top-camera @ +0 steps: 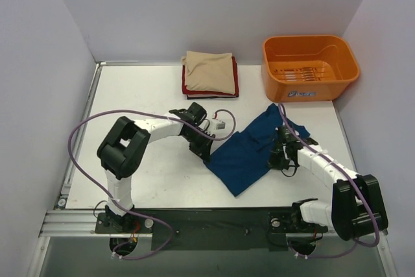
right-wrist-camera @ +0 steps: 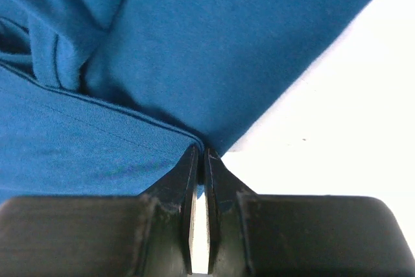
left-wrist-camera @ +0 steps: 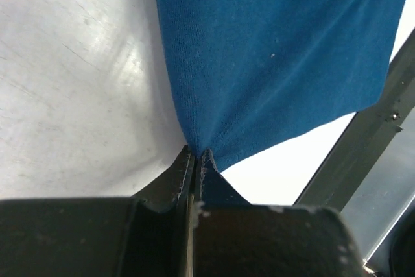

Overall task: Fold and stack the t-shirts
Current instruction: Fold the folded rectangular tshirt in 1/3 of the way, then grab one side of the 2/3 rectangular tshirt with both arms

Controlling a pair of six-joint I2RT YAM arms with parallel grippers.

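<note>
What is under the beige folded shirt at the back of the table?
A red folded shirt shows at its edges, with a dark shirt beneath. The beige shirt covers their middles, so any further layers are hidden.

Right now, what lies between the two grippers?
The dark blue t-shirt spans that stretch, with the left gripper and right gripper each shut on one of its edges; the top external view shows it.
</note>
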